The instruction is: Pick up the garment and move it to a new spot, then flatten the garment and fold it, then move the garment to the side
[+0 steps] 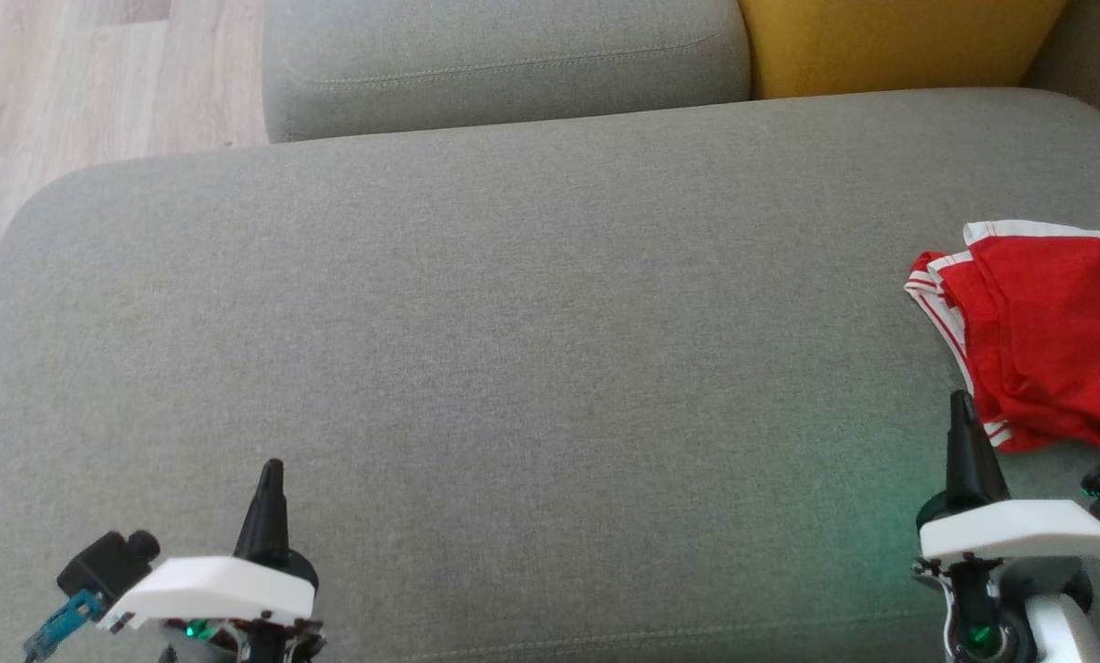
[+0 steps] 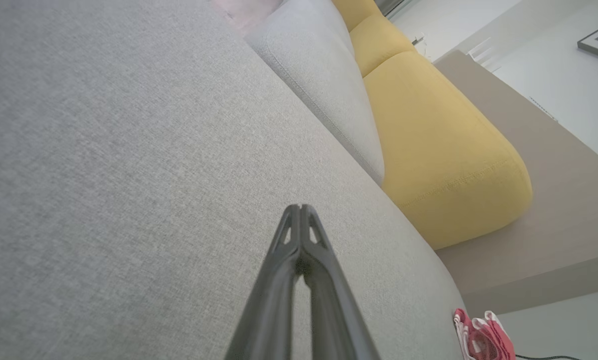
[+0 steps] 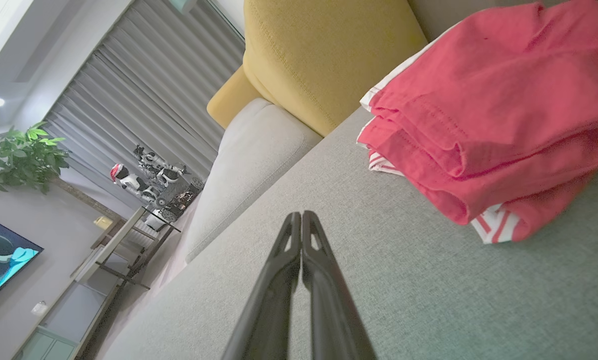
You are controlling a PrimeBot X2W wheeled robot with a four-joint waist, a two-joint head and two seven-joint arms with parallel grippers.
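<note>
There is one garment (image 1: 1047, 341). It is red with white stripes along its edges. It lies folded in layers at the far right of the one grey sofa seat (image 1: 513, 322). There are two sets of fingers. The right fingers (image 1: 968, 451) are pressed tight together and hold nothing, just beside the garment's near corner. The left fingers (image 1: 267, 516) are closed too, hold nothing, and are well apart from it. Behind the seat sit one grey cushion (image 1: 503, 64) and one yellow cushion (image 1: 890, 46).
</note>
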